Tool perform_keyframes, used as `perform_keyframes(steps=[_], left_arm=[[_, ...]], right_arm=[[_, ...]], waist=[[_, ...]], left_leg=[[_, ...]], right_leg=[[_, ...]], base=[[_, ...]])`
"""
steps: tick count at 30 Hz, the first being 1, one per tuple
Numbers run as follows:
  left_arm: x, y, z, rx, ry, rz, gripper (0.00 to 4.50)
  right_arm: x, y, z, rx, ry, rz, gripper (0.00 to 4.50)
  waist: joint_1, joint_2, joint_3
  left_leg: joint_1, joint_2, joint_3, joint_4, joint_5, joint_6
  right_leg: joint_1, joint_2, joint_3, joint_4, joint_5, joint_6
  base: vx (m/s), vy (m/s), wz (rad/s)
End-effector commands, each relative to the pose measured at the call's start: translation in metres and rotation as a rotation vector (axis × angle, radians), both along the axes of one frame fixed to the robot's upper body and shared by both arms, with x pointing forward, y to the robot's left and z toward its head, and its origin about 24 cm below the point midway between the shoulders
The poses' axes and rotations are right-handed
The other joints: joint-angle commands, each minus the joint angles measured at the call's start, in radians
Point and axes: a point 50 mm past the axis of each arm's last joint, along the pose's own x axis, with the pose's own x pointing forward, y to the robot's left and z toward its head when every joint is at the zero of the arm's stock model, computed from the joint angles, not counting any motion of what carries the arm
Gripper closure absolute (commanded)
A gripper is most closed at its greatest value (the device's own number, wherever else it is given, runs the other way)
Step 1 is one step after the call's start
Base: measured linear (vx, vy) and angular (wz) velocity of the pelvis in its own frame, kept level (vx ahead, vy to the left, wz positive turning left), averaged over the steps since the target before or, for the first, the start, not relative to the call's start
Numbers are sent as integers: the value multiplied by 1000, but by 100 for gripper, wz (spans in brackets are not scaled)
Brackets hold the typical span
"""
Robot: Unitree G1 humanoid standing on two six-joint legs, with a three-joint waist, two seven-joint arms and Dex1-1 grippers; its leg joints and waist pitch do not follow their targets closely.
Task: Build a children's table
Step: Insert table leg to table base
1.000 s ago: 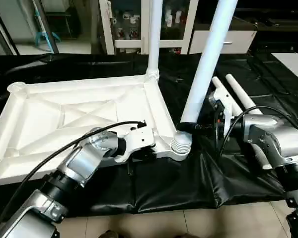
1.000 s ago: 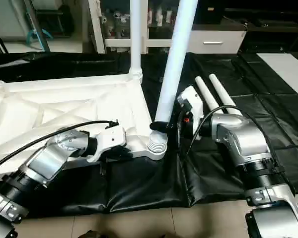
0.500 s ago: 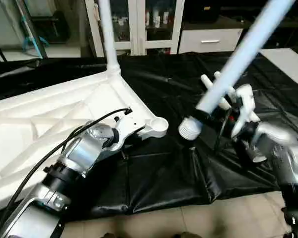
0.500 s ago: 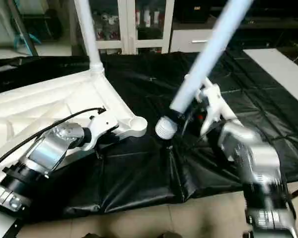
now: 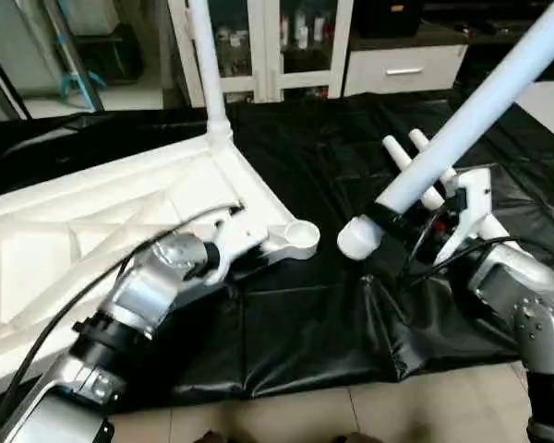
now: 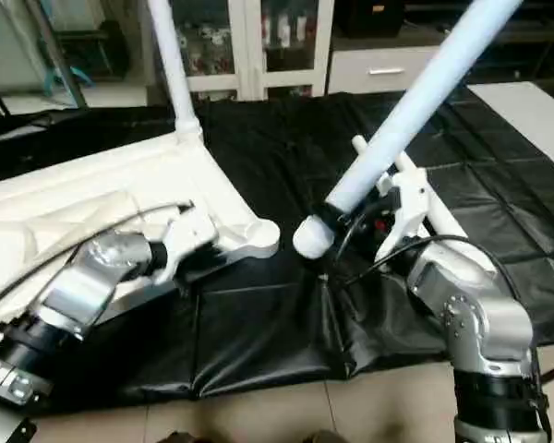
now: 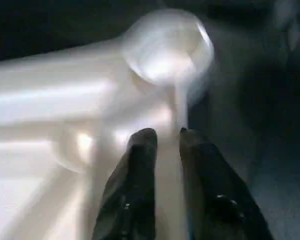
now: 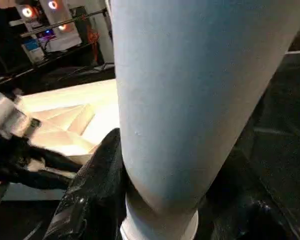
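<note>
Tabletop point(image 5: 92, 221): lying ribbed side up; left gripper point(image 7: 166, 137) is pinching its rim beside the empty corner socket point(image 5: 300, 236).
Leg point(image 5: 462, 120): right gripper point(image 6: 337, 221) is clamping it, tilted, near its lower end.

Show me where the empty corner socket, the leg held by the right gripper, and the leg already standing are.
Empty corner socket point(image 5: 301, 236), left eye view, its round rim.
Held leg point(image 5: 462, 125), left eye view, mid shaft.
Standing leg point(image 5: 206, 65), left eye view, lower shaft.
</note>
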Motion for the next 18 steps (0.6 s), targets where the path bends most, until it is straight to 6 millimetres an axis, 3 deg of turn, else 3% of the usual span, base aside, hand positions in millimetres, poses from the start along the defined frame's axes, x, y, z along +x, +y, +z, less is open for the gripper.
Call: perform_keyframes(steps=[1, 4, 5, 6, 9, 10, 11, 12, 13, 14, 15, 16, 17, 18], left_arm=[[3, 5, 25, -175, -96, 78, 351], [5, 9, 33, -260, -156, 176, 351], [5, 14, 37, -332, -215, 285, 351], [5, 14, 37, -332, -215, 285, 351], [-5, 20, 32, -393, -262, 428, 351], [-10, 19, 30, -418, -280, 496, 351], [-14, 19, 29, -430, -288, 544, 351], [-17, 16, 29, -427, -313, 590, 351], [-19, 13, 28, -421, -328, 625, 351], [-20, 12, 27, -414, -343, 648, 351], [-21, 11, 26, -412, -345, 657, 351], [-22, 9, 24, -415, -339, 675, 351], [-23, 9, 24, -410, -350, 691, 351], [-23, 8, 23, -408, -353, 698, 351]], right_arm=[[-1, 0, 10, -18, -51, -70, 267], [1, -1, 14, -34, -87, -143, 267], [1, 0, 17, -72, -119, -193, 267], [1, 0, 17, -72, -119, -193, 267], [-2, 5, 19, -165, -184, -215, 267], [-4, 8, 17, -183, -189, -221, 267], [-5, 11, 16, -196, -193, -224, 267], [-6, 13, 12, -204, -182, -232, 267], [-7, 15, 7, -209, -169, -242, 267], [-6, 16, 4, -202, -157, -254, 267], [-6, 16, 3, -198, -152, -259, 267], [-5, 17, 2, -195, -150, -267, 267], [-5, 18, 1, -183, -142, -276, 267], [-5, 19, 1, -164, -136, -282, 267]], waist=[[1, -5, -68], [-1, -7, -68], [1, 1, -68], [-4, -6, -68], [-4, -5, -69], [4, -29, -61], [-9, 5, -70], [-19, 1, -70], [-26, 12, -77], [-45, 27, -75], [-48, 30, -71], [-59, 34, -61], [-58, 20, -52], [-49, 16, -48]], left_leg=[[23, 38, -20, -77, -294, 4], [20, 35, -20, -77, -293, 0], [20, 34, -21, -77, -293, -1], [18, 34, -20, -77, -293, -2], [16, 38, -22, -78, -288, 0], [-45, 15, -57, -93, -267, 73], [-37, 23, -84, -90, -238, 135], [-33, 31, -98, -87, -244, 152], [-32, 41, -128, -81, -254, 153], [-26, 69, -186, -103, -269, 163], [-11, 83, -213, -117, -303, 171], [18, 116, -277, -144, -359, 184], [20, 111, -305, -154, -399, 183], [4, 82, -318, -170, -464, 142]], right_leg=[[36, -31, 30, -77, -335, -189], [35, -29, 28, -80, -334, -175], [35, -29, 29, -79, -339, -169], [36, -26, 28, -83, -333, -160], [38, -27, 30, -81, -324, -145], [78, -46, -12, -66, -306, -144], [74, -47, -38, -66, -250, -151], [69, -39, -48, -67, -230, -165], [79, -34, -63, -57, -186, -192], [76, 0, -79, -18, -132, -204], [66, 16, -81, -2, -149, -203], [38, 35, -69, 51, -220, -223], [22, 44, -42, 86, -259, -227], [23, 45, -21, 99, -250, -248]], base=[[0, 0, 0], [0, 0, 0], [0, 0, 0], [0, 0, 0], [0, 0, 0], [0, 0, 0], [0, 0, 0], [-7, -31, 44], [11, -62, 68], [22, -51, 53], [11, -82, 49], [-7, -126, 57], [-7, -126, 57], [-7, -180, 69]])
